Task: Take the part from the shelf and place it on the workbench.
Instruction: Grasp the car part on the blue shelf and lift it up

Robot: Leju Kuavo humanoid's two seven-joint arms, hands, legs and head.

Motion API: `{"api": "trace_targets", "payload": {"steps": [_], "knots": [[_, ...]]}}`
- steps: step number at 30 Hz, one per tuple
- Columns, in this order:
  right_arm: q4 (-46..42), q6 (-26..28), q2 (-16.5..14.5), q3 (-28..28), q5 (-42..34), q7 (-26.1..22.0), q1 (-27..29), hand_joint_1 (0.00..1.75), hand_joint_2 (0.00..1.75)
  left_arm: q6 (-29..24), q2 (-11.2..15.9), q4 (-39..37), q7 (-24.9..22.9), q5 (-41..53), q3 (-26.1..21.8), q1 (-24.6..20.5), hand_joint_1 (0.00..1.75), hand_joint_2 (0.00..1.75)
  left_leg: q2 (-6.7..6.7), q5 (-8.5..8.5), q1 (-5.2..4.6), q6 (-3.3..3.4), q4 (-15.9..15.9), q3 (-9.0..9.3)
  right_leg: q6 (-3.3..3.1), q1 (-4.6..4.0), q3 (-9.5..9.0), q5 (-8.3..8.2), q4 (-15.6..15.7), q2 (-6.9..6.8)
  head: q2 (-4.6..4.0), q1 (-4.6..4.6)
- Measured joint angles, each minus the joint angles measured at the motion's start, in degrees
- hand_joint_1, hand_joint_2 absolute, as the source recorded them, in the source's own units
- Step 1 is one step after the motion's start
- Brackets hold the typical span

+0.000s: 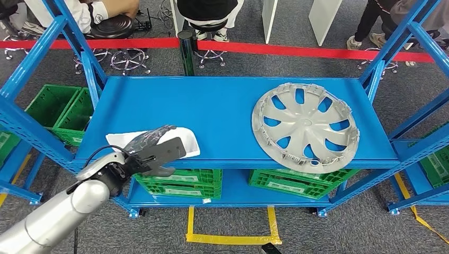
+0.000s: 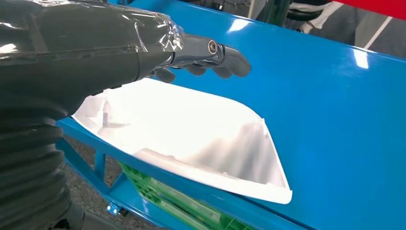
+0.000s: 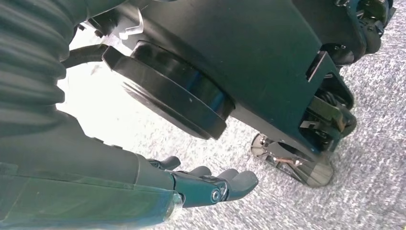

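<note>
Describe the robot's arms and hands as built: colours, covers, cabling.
The left arm is a smooth silver tube ending in a dark wrist block with a black cable looping off it. The left hand has a grey ribbed cover behind it, clear glossy film wrapped over the dark grey back, and darker fingers with metal pivot pins. The right hand matches: ribbed grey cover, film wrap, dark pinned fingers.

We can read no text, brand, number or sign anywhere. The green crates under the blue shelf carry pale labels on their front walls, but whatever is printed on them is too small and blurred for us to make out. The silver wheel cover shows no lettering we can read.
</note>
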State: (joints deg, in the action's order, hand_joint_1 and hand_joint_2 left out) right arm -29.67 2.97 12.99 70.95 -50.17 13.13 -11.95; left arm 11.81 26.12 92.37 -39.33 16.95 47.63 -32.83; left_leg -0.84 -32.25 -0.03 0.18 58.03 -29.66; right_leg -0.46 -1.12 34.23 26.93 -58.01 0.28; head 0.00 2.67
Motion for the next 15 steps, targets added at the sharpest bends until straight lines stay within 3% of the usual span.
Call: {"api": "trace_targets", "payload": {"steps": [15], "knots": [[0.2, -0.7, -0.4, -0.6, 3.8, 1.8, -1.2, 0.0, 1.75, -1.1, -3.5, -10.2, 2.7, 3.7, 3.4, -2.7, 0.0, 1.75, -0.06, 0.0, 0.0, 0.01, 0.0, -0.02, 0.02, 0.01, 0.0, -0.01, 0.0, -0.01, 0.0, 0.0]]}}
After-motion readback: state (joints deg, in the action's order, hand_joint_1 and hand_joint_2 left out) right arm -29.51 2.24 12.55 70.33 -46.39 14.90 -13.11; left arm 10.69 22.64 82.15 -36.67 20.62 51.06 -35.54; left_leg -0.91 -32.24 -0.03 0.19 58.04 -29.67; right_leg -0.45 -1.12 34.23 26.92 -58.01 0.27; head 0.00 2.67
